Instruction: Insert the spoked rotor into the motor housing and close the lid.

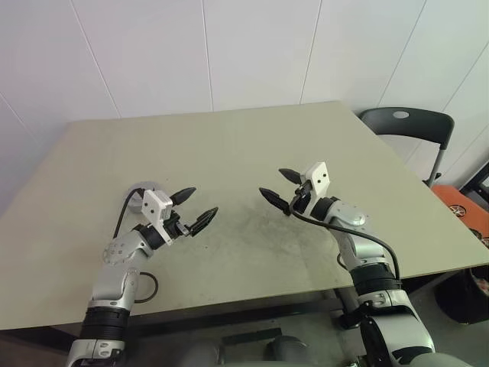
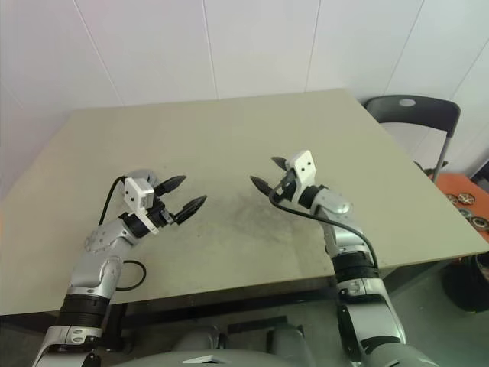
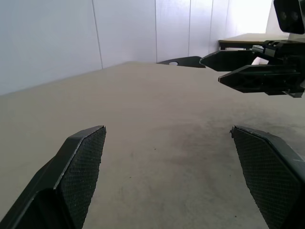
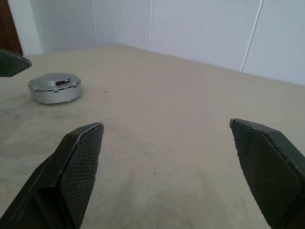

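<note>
L gripper [image 1: 195, 208] jaws wide apart, nothing held, hovering over the table [image 1: 252, 145], pointing inward. R gripper [image 1: 280, 188] same: spread wide, empty, facing the L one across a bare scuffed patch of tabletop. Just behind the L wrist sits a round silver part [image 4: 55, 88], flat-topped w/ lid-like cap; prob the motor housing, looks closed up, no windings showing. Spoked rotor: can't spot it. Black chair [image 1: 409, 126] off the R far corner. Step, as I read it: either task is done & arms parked, or nothing started. Next move, if any: L arm backs off to uncover the part, then check lid seating
</note>
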### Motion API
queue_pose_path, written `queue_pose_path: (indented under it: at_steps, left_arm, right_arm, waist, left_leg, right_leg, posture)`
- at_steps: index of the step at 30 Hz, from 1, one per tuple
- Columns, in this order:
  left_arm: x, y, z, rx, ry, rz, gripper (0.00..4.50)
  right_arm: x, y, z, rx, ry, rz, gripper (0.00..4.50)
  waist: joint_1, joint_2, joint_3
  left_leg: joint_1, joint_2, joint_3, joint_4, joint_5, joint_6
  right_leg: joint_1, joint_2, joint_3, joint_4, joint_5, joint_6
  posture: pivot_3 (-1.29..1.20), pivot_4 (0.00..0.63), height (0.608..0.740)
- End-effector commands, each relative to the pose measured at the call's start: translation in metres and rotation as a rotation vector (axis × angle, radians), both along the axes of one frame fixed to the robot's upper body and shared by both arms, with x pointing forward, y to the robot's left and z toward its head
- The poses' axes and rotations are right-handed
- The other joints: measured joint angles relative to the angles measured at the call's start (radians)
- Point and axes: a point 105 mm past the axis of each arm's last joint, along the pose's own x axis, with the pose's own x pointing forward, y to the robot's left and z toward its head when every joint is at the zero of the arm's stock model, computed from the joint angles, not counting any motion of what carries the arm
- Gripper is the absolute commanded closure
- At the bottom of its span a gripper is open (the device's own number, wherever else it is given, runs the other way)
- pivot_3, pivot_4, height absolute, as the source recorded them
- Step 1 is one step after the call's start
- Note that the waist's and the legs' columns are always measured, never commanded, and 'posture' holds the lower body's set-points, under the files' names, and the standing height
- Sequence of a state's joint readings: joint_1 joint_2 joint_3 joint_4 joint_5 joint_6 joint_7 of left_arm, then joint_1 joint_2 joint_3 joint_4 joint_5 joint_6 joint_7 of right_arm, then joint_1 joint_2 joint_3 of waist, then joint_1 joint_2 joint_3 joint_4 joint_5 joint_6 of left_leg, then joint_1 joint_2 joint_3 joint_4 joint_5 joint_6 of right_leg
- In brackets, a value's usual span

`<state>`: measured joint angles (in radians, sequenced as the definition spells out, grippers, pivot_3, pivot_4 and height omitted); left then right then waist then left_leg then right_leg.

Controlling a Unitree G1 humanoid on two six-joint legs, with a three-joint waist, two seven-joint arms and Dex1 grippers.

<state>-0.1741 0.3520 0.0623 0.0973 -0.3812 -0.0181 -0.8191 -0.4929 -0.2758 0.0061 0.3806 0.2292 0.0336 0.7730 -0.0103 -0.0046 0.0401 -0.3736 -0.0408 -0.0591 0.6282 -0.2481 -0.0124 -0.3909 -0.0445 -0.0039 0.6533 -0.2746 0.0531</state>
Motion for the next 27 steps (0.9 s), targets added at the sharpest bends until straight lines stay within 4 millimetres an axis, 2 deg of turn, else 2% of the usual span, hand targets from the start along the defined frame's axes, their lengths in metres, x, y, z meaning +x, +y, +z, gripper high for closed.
queue_pose_path:
  at_steps: [1, 8, 16, 24, 27]
  left_arm:
    - [0.004, 0.001, 0.015, 0.002, -0.067, 0.014, 0.00]
    - [0.006, 0.001, 0.015, 0.001, -0.072, 0.022, 0.00]
    - [0.005, 0.012, 0.016, 0.011, -0.080, 0.061, 0.00]
    - [0.001, 0.015, 0.013, 0.010, -0.077, 0.088, 0.00]
    - [-0.001, 0.015, 0.014, 0.008, -0.083, 0.100, 0.00]
  right_arm:
    - [0.002, 0.002, 0.016, 0.002, -0.064, 0.004, 0.05]
    - [0.013, 0.004, 0.023, -0.007, -0.087, -0.054, 0.05]
    - [0.057, 0.026, 0.064, 0.065, -0.152, -0.224, 0.05]
    - [0.077, 0.084, 0.101, 0.100, -0.200, -0.200, 0.05]
    - [0.084, 0.097, 0.118, 0.178, -0.159, -0.223, 0.05]
  waist:
    - [0.000, 0.000, 0.000]
    - [-0.001, 0.000, 0.000]
    - [-0.003, 0.000, 0.000]
    - [-0.007, 0.001, 0.000]
    - [-0.008, 0.001, 0.001]
  left_leg:
    - [0.000, 0.000, 0.000, 0.000, 0.000, 0.000]
    - [0.000, 0.000, 0.000, 0.000, 0.000, 0.000]
    - [0.001, 0.000, 0.000, 0.000, 0.000, 0.000]
    - [0.000, 0.000, 0.000, -0.001, 0.000, 0.000]
    - [0.000, 0.000, 0.000, -0.001, 0.000, 0.000]
  right_leg:
    - [0.000, 0.000, 0.000, 0.000, 0.000, 0.000]
    - [0.000, 0.000, 0.000, 0.000, 0.000, 0.000]
    - [-0.001, 0.001, 0.000, 0.003, 0.001, -0.001]
    - [-0.002, 0.000, 0.001, 0.002, 0.001, -0.001]
    - [-0.003, 0.000, 0.001, 0.003, 0.001, -0.001]
  posture:
    - [0.00, 0.000, 0.740]
    - [0.00, 0.000, 0.740]
    - [0.00, 0.000, 0.740]
    - [0.00, 0.000, 0.740]
    - [0.00, 0.000, 0.740]
